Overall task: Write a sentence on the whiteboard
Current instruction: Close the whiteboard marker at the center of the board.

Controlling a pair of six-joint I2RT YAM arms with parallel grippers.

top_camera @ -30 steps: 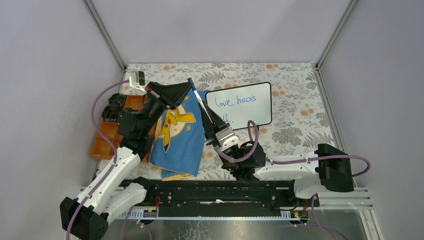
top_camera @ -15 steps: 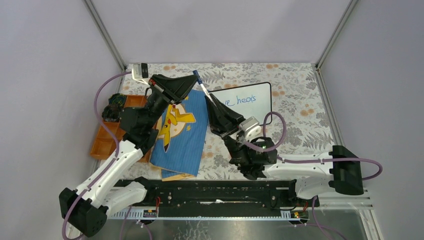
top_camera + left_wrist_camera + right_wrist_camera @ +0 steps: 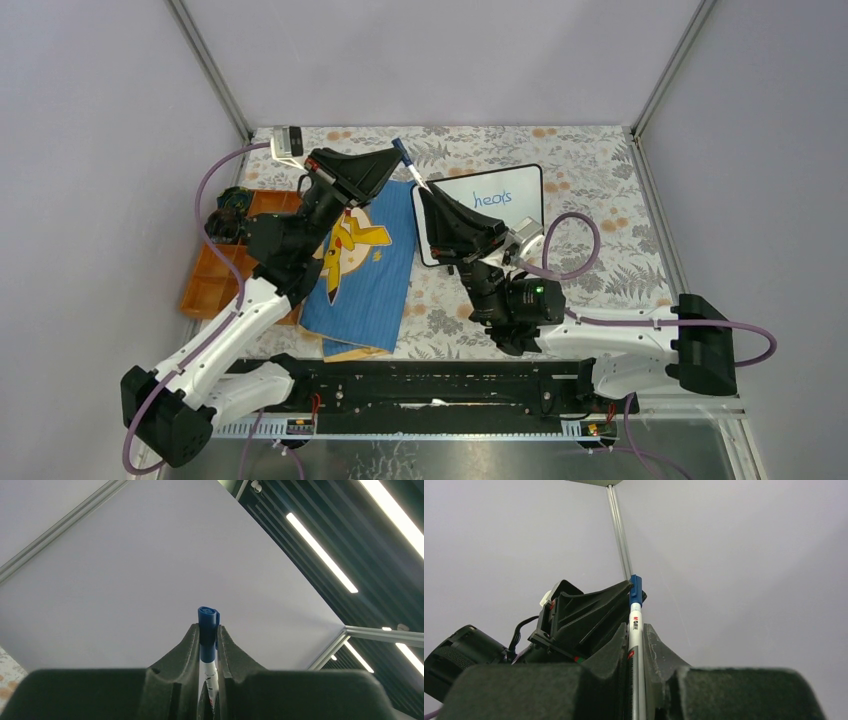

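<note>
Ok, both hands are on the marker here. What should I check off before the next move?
1. Grip of right hand on the marker: ok, shut on the barrel.
2. Grip of left hand on the blue cap: ok, shut on it.
3. Blue cap in line with the barrel: ok.
4. Cap pushed fully home: cannot tell.
5. The sentence complete on the whiteboard: cannot tell; only "heals" shows, the right arm covers the rest.

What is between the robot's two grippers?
A white marker with a blue cap runs from the left gripper to the right gripper, and both pinch it. The top view shows this.
</note>
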